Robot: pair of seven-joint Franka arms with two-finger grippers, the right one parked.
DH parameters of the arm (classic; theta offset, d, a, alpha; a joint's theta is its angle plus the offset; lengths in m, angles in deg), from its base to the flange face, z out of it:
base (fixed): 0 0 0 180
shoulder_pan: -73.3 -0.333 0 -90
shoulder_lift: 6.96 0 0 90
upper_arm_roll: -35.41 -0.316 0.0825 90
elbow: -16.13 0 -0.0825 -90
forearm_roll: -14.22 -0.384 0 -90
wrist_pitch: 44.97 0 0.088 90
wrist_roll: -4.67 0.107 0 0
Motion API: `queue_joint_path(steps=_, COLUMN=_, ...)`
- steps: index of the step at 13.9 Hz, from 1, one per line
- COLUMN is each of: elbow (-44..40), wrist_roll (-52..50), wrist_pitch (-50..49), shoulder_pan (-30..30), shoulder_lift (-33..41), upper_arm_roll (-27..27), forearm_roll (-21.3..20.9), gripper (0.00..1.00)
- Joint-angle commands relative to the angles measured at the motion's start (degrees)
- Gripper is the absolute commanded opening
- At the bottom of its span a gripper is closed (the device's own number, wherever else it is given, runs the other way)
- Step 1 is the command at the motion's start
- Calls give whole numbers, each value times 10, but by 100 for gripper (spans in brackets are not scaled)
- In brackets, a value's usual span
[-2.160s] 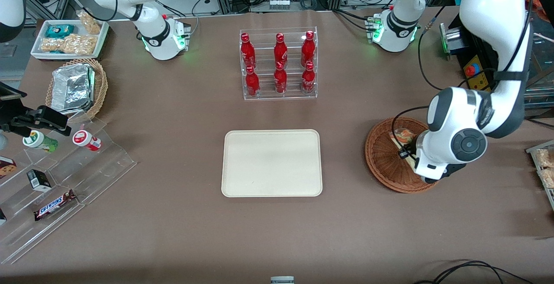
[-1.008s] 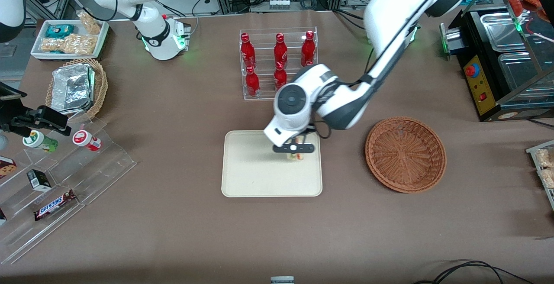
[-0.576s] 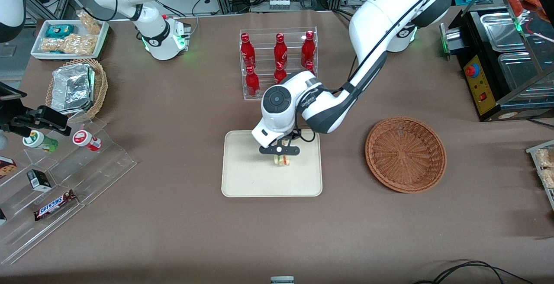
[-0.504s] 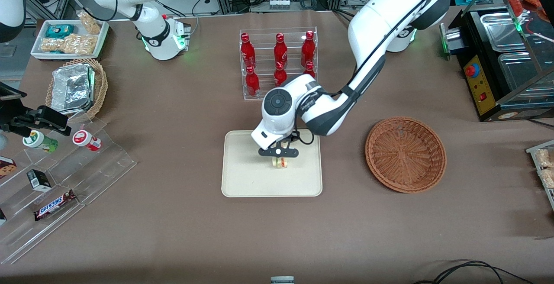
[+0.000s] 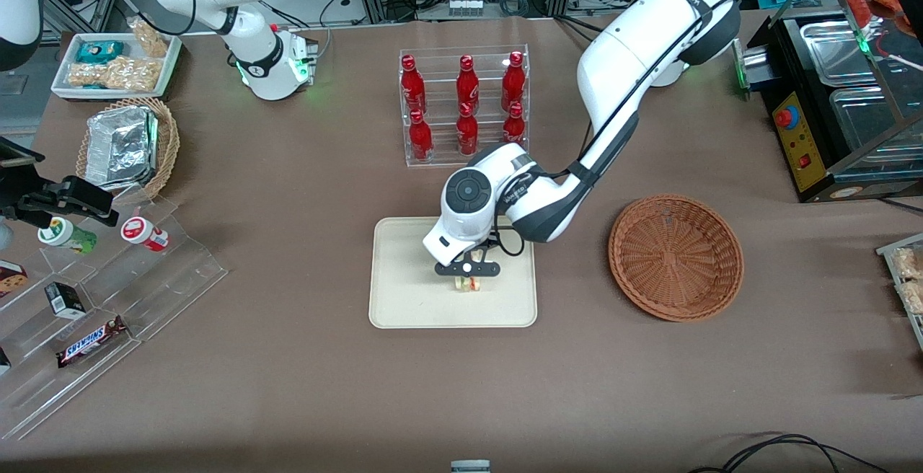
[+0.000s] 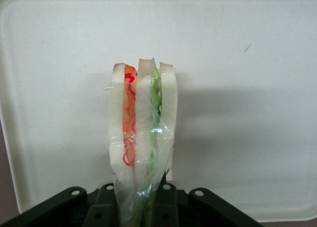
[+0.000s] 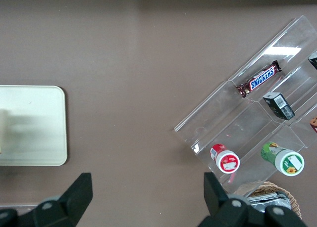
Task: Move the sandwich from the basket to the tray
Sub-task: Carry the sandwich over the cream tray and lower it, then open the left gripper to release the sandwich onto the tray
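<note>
- I am at the placing step: my gripper (image 5: 467, 280) hangs over the middle of the one cream tray (image 5: 404, 300), and its jaws are clamped on the lower end of the sandwich (image 5: 468, 285)
- In the wrist view the sandwich (image 6: 142, 138) stands upright on edge between the jaws, its clear wrap bunched at the grip and the tray (image 6: 247, 113) filling the view beyond it; I cannot tell whether its tip already touches the tray
- The single reddish-brown basket (image 5: 676, 257) sits empty on the counter (image 5: 288, 386), toward the working arm's end, well apart from the tray
- My judgement: the carry is done and only the release is left; the next move calls for easing the wedge down until it rests on the tray, then parting the jaws and lifting straight up so the wrap does not drag it along
- Counts: one sandwich, one tray, one reddish basket
- Six red bottles (image 5: 466, 109) stand in one clear rack, farther from the front camera than the tray
</note>
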Motion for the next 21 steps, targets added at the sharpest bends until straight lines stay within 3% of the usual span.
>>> queue_joint_path(steps=1, elbow=-20, wrist_roll=-10, wrist_pitch=-3, shoulder_pan=8, shoulder_lift=-7, upper_arm_roll=-5, forearm_roll=-10, gripper=43)
queue_joint_path(steps=5, elbow=-21, wrist_roll=-33, wrist_pitch=-8, shoulder_pan=4, shoulder_lift=1, upper_arm_roll=-4, forearm_roll=-6, gripper=45)
queue_joint_path(steps=6, elbow=-20, wrist_roll=-45, wrist_pitch=-11, shoulder_pan=3, shoulder_lift=7, upper_arm_roll=-4, forearm_roll=-6, gripper=61)
queue_joint_path(steps=9, elbow=-21, wrist_roll=-56, wrist_pitch=-83, shoulder_pan=-12, shoulder_lift=50, upper_arm_roll=-1, forearm_roll=8, gripper=63)
queue_joint_path(steps=10, elbow=-20, wrist_roll=-55, wrist_pitch=-113, shoulder_pan=-32, shoulder_lift=79, upper_arm_roll=3, forearm_roll=35, gripper=74)
queue_joint_path(steps=11, elbow=-19, wrist_roll=-52, wrist_pitch=-138, shoulder_pan=-47, shoulder_lift=108, upper_arm_roll=3, forearm_roll=75, gripper=100)
queue_joint_path(steps=13, elbow=-15, wrist_roll=-47, wrist_pitch=-180, shoulder_pan=-77, shoulder_lift=156, upper_arm_roll=1, forearm_roll=118, gripper=100)
queue_joint_path(steps=17, elbow=3, wrist_roll=-12, wrist_pitch=-337, shoulder_pan=-151, shoulder_lift=226, upper_arm_roll=1, forearm_roll=120, gripper=100)
queue_joint_path(steps=21, elbow=51, wrist_roll=93, wrist_pitch=-394, shoulder_pan=-266, shoulder_lift=312, upper_arm_roll=1, forearm_roll=126, gripper=100)
